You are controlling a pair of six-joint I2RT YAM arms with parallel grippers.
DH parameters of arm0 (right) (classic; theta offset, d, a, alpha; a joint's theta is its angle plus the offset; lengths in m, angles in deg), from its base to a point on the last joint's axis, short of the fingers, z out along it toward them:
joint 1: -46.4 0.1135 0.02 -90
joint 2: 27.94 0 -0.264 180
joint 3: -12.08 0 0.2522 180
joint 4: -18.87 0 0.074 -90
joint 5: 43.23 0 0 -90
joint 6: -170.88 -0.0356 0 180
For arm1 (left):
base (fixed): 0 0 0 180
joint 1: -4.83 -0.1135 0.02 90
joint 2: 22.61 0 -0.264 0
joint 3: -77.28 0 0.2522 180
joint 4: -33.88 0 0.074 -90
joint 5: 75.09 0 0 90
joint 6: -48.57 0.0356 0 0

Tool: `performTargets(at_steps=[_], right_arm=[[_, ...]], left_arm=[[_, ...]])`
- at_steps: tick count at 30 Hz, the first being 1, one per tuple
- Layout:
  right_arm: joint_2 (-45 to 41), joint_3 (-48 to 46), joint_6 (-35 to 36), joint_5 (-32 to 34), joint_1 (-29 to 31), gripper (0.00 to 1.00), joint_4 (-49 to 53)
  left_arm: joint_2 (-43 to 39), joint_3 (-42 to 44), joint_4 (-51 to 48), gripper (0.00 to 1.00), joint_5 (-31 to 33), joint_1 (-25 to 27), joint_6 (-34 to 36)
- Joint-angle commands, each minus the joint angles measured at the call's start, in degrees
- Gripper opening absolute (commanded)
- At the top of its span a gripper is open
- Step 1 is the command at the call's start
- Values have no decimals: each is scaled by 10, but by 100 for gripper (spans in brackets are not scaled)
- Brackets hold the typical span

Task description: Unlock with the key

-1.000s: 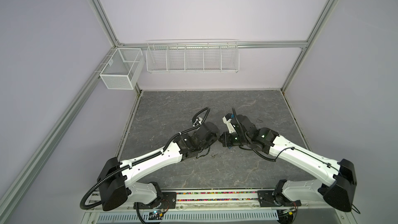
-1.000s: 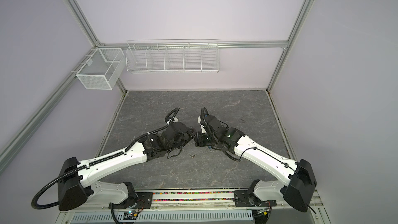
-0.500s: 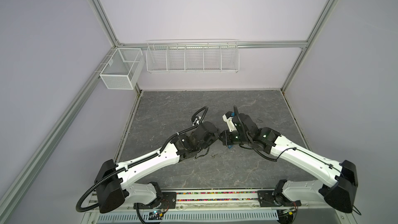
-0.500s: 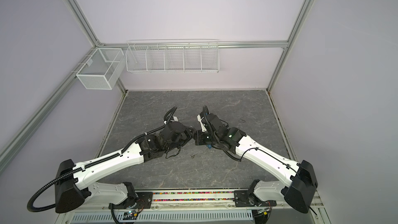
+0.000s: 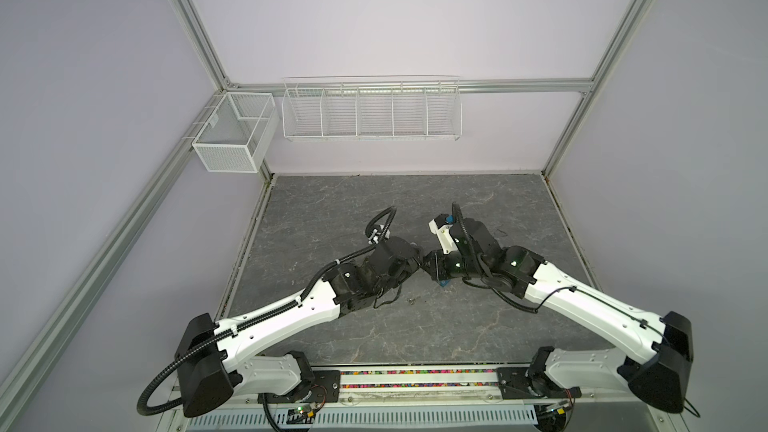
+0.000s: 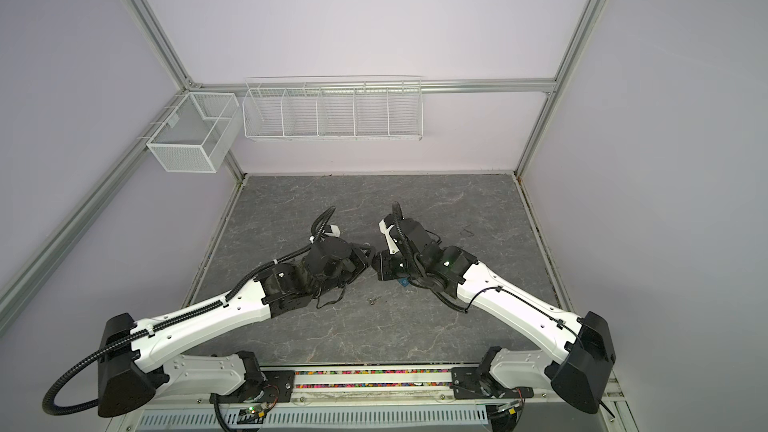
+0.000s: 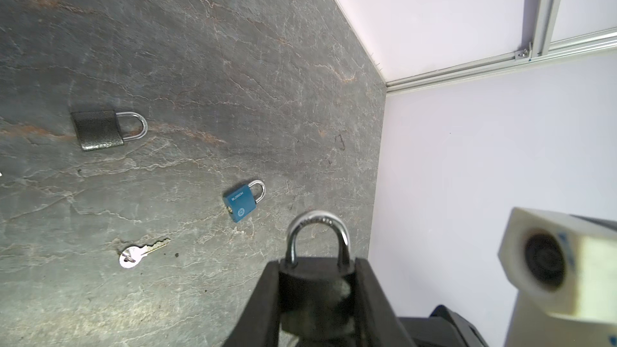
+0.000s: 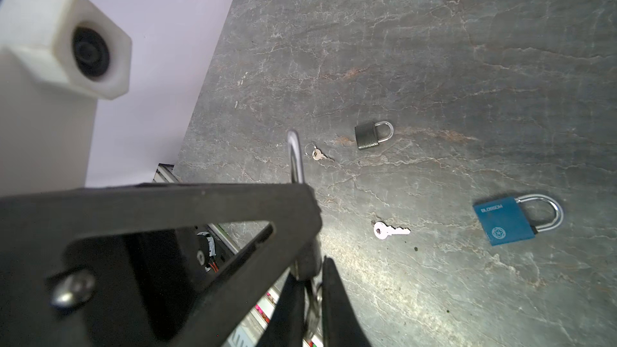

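The black padlock (image 7: 314, 287) is sitting clamped in the left pincer (image 7: 317, 263) above the tabletop (image 7: 167, 45), its shackle (image 7: 319, 225) not yet sprung. The key (image 8: 312, 298) is sitting at its base between the right pincer's (image 8: 311, 272) fingers; whether they are gripping it, I cannot tell. Unlocking is looking unfinished.

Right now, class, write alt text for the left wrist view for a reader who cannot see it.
The left claw grips a black padlock, shackle outward. On the grey table beyond lie a blue padlock, a grey padlock and a silver key.
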Motion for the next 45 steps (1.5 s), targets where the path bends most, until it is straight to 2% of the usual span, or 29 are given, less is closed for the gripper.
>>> performTargets(at_steps=[1, 3, 6, 10, 16, 21, 45], right_arm=[[-16, -23, 20, -20, 3, 20, -54], [-20, -38, 30, -46, 3, 26, -56], [-34, -56, 33, -28, 4, 27, -44], [-61, -82, 48, -49, 4, 31, -95], [-98, -111, 81, -44, 6, 38, -132], [-105, -117, 84, 1, 6, 31, -133], [-75, -118, 72, -8, 6, 11, -177]], left_arm=[[-16, 6, 17, 0, -4, 6, -8], [-17, -3, 13, 0, 9, 5, -3], [-20, -9, 16, 0, 19, 4, 1], [-21, -6, 16, 0, 23, 4, -2], [-21, -9, 12, 0, 27, 3, -1], [-22, -8, 17, 0, 26, 3, -5], [-35, 0, 20, 0, 25, 3, -14]])
